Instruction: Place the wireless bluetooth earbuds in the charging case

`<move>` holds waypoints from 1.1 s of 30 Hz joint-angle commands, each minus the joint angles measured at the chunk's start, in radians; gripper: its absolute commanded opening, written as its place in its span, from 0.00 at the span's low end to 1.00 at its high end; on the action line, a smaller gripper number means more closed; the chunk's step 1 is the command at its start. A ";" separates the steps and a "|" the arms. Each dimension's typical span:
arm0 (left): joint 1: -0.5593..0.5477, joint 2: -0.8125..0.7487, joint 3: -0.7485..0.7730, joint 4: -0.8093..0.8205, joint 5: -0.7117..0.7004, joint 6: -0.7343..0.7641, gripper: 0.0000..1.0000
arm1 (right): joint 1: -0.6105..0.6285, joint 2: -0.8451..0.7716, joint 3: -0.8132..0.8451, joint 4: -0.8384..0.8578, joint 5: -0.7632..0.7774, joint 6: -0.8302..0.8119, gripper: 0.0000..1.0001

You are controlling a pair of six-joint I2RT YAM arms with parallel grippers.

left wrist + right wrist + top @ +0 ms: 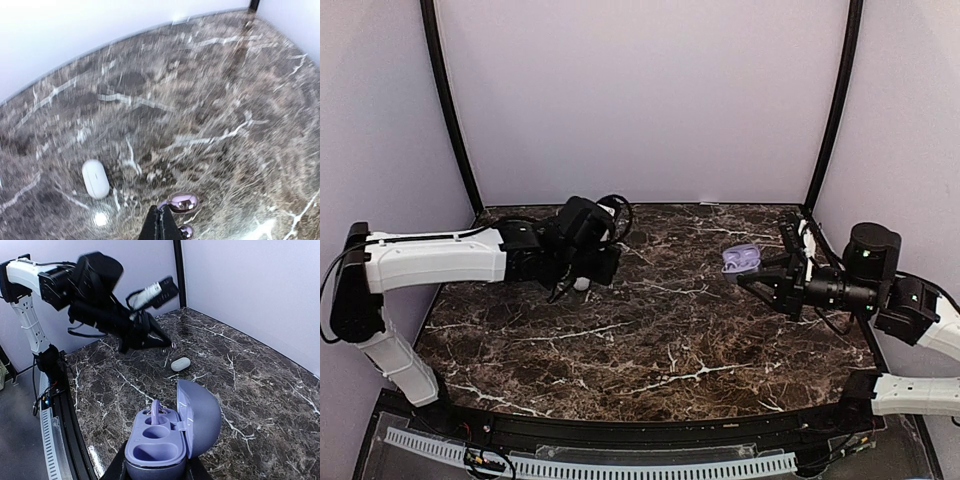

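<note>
Evidently the left gripper is pressed fully together. A tiny glossy earbud, lilac with a mirror sheen rather than plain white, sits right against its tips. It shows as sharp as the fingers while the marble table beneath is smeared, so I judge it pinched and carried, not lying loose. Such a thing weighs almost nothing and is rigid, but its polished, rounded shell is slippery and gives flat pads little to bite on. Too hard a squeeze could make it squirt out, so the narrower stem end is the better place to hold, leaving the bulb free to drop into its well. Beside the gripper on the table lies a white oval case, no part of the job. Well apart to the right, the right gripper clasps the lower half of the charging case from both sides, lid swung up and pale wells facing upward. The case is light, stiff and equally glossy, so a low, square grip on its base should stop it twisting when the bud is pressed in. A lilac stem rises from the far well; it may be the other earbud, though I cannot tell.
</note>
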 commanded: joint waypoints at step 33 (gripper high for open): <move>-0.594 -0.025 0.146 0.685 -0.376 1.389 0.00 | -0.006 0.168 0.123 0.139 -0.404 0.015 0.00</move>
